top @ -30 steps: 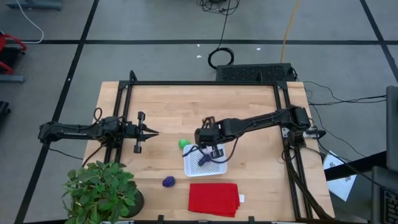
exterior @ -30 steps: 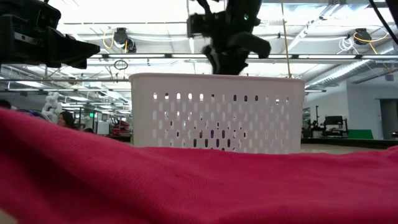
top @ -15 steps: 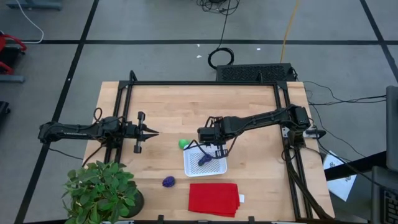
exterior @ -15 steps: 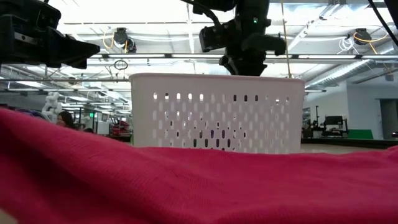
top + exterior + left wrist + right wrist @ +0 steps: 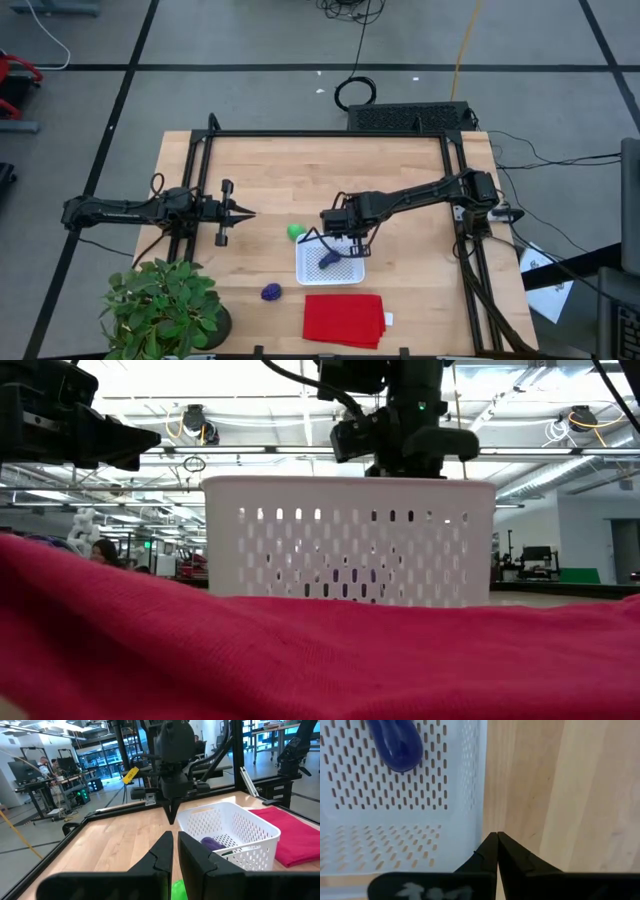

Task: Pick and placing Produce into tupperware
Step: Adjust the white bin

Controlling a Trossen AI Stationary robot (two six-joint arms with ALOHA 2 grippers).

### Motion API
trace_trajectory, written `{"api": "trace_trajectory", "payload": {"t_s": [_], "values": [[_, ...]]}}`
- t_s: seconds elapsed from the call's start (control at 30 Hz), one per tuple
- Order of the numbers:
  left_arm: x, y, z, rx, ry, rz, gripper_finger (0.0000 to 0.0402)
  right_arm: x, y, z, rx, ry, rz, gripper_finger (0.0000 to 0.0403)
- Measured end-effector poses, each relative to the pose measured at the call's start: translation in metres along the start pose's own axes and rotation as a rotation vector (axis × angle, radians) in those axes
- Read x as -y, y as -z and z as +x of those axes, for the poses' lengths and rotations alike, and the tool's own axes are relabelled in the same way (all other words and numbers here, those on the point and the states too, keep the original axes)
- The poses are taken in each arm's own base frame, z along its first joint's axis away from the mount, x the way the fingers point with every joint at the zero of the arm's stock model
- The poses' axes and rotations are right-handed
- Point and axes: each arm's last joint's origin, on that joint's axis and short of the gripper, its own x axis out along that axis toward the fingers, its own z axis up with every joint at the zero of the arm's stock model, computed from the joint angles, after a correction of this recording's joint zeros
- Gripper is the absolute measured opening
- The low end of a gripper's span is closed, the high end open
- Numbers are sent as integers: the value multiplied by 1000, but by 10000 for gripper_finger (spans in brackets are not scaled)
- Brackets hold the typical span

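The white perforated tupperware [image 5: 346, 273] stands on the wooden table, and the elongated dark purple piece [image 5: 328, 259] lies on its bottom [image 5: 395, 742]. The green piece [image 5: 295, 231] lies on the table just left of its far corner. The roundish purple piece [image 5: 271, 292] lies nearer the front, to the left. My right gripper [image 5: 343, 238] is shut and points down at the container's far wall. My left gripper [image 5: 245, 213] is shut and empty, hovering at the table's left, pointing right. My right gripper's shut fingertips [image 5: 492, 845] stand against the outer side of the container's far wall [image 5: 481, 820], just below the rim, coming from above and pointing down. The container stands flat on the table. In the low view the wall hides the fingertips.
A folded red cloth [image 5: 345, 320] lies at the front edge, just near the container. A leafy potted plant [image 5: 165, 305] stands at the front left corner. Black frame rails [image 5: 320, 134] run along the table's far and side edges. Bare wood lies at the far middle.
My right gripper has moved from above the container toward the table's right edge and gone down behind the container's far wall. The container has slid a little toward the near edge, the purple piece still inside it.
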Motion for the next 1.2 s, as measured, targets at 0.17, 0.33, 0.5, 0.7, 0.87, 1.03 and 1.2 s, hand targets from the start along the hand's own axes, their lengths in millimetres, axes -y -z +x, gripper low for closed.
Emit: {"api": "trace_trajectory", "payload": {"t_s": [0.17,0.33,0.5,0.7,0.87,1.03,1.2], "values": [[0,0,0,0,0,3,31,0,0,0,-1,-13,0,0],[0,0,0,0,0,3,31,0,0,0,-1,-15,4,0],[0,0,0,0,0,3,31,0,0,0,-1,-15,16,0],[0,0,0,0,0,3,31,-2,0,0,-1,-16,21,0],[0,0,0,0,0,0,31,-6,0,0,-1,-16,35,0],[0,0,0,0,0,0,31,-7,1,-1,-10,-17,34,0],[0,0,0,0,0,0,31,-7,1,-1,-10,-16,41,0]]}}
